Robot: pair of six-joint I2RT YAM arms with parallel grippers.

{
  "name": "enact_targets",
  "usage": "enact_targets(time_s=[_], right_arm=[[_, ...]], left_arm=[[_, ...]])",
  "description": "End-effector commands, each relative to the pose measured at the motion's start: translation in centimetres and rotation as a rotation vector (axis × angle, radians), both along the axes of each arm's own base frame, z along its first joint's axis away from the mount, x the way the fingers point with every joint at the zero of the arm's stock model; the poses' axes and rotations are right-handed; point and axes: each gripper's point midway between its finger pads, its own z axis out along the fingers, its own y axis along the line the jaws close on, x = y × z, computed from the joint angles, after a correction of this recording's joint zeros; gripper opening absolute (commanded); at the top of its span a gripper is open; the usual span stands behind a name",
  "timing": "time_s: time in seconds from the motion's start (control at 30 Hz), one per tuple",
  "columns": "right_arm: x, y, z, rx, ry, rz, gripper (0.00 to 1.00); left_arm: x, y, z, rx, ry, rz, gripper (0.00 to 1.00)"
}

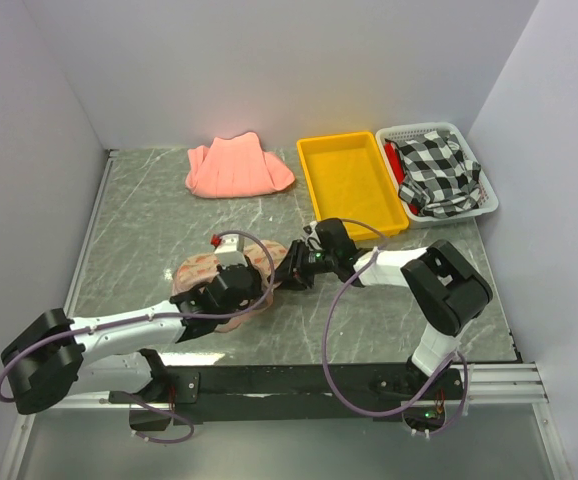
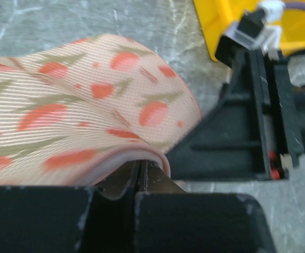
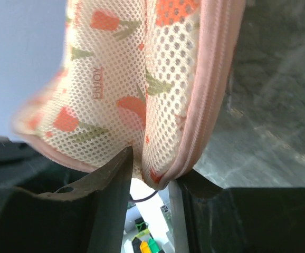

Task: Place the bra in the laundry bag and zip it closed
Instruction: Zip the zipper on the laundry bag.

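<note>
At table (image 1: 149, 200) centre the bag (image 2: 89, 89) lies left-right: my left gripper (image 2: 139, 182) clamps its edge, my right gripper (image 3: 150, 166) (half-parted, grip unclear) straddles the zip (image 3: 210, 79).

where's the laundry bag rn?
Top view: the laundry bag lies front-centre on the table, largely under the left pincer, which pinches its edge; the right pincer straddles its zip edge.

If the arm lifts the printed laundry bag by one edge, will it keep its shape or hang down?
Likely floppy: the laundry bag bends in a soft curve where the left gripper pinches its edge. Probably light: it looks like thin open mesh. The rough weave should hardly slip.
</note>
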Motion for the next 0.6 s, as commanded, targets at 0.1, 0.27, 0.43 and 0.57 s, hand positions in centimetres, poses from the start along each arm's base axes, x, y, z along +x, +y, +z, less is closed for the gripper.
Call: enact_targets(time_s=[0.1, 0.27, 0.43, 0.57], right_arm=[[1.3, 1.1, 1.6, 0.014, -0.065, 0.006, 0.41], [1.5, 1.1, 1.9, 0.013, -0.073, 0.003, 0.42], [1.5, 1.0, 2.0, 0.011, -0.079, 0.003, 0.42], [1.5, 1.1, 1.9, 0.011, -0.080, 0.005, 0.43]], left_arm=[[-2.1, -1.2, -0.8, 0.000, 0.044, -0.093, 0.02], [-2.6, -1.1, -2.5, 0.019, 0.088, -0.094, 0.03], [-3.1, -0.8, -2.6, 0.018, 0.114, -0.087, 0.35], [-3.3, -0.4, -1.7, 0.001, 0.094, -0.088, 0.60]])
